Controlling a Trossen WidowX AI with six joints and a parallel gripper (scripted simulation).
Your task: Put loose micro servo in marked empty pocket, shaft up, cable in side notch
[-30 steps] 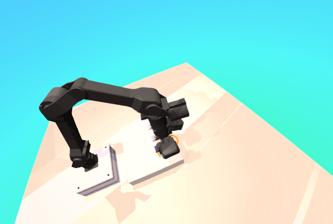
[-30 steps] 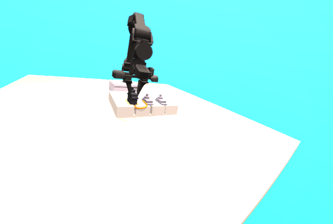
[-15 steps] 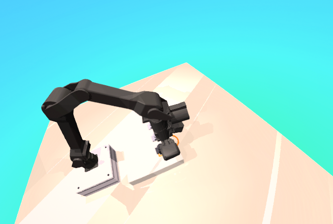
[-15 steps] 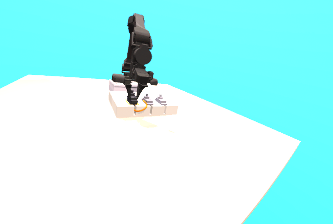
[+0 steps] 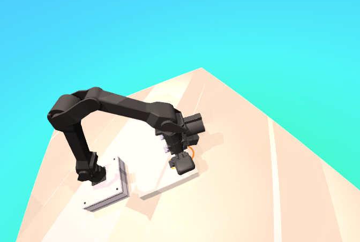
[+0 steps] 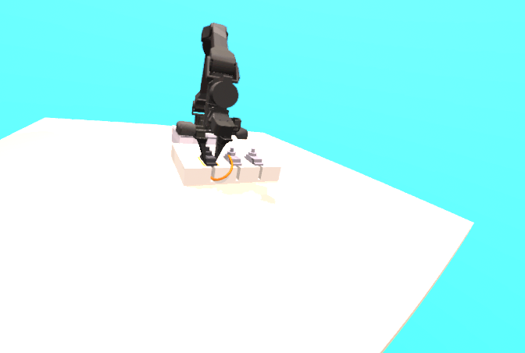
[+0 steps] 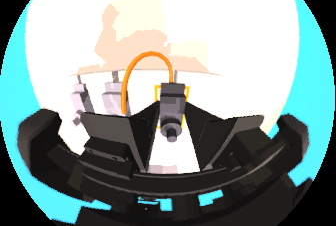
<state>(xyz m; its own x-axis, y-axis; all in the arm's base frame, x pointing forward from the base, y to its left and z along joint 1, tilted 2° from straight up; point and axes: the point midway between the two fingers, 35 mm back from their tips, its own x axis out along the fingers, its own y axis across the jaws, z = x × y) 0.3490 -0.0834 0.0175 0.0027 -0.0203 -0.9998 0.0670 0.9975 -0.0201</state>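
At the deck's near-left pocket, the micro servo [image 7: 171, 107] is held clamped between the fingers of the gripper [image 6: 210, 158], low over the yellow-marked opening [image 6: 200, 160]; whether it has bottomed out cannot be told, since no view shows clearly whether the ears meet the deck. The shaft is seen pointing toward the wrist camera, so an upright pose is judged likely.

The servo is judged light and rigid, with smooth plastic sides that could slip under a weak pinch; the body flanks (not the ears or the shaft) are the sensible place to be gripped. Its orange cable [image 6: 223, 172] is the soft part: it arches out beside the body and loops down over the front face of the deck [image 6: 188, 172], seemingly toward the notch [image 6: 213, 176], though its seating there is too small to confirm. A springy loop of this kind may tilt the body on release.

Two seated servos [image 6: 233, 158] and [image 6: 253, 157] stand just beside the target, to its right in the exterior view. The nearer one is close to the cable arch and the outer finger, so a straight upward retreat is judged safest. The arm's base plate [image 5: 121, 188] lies well apart.
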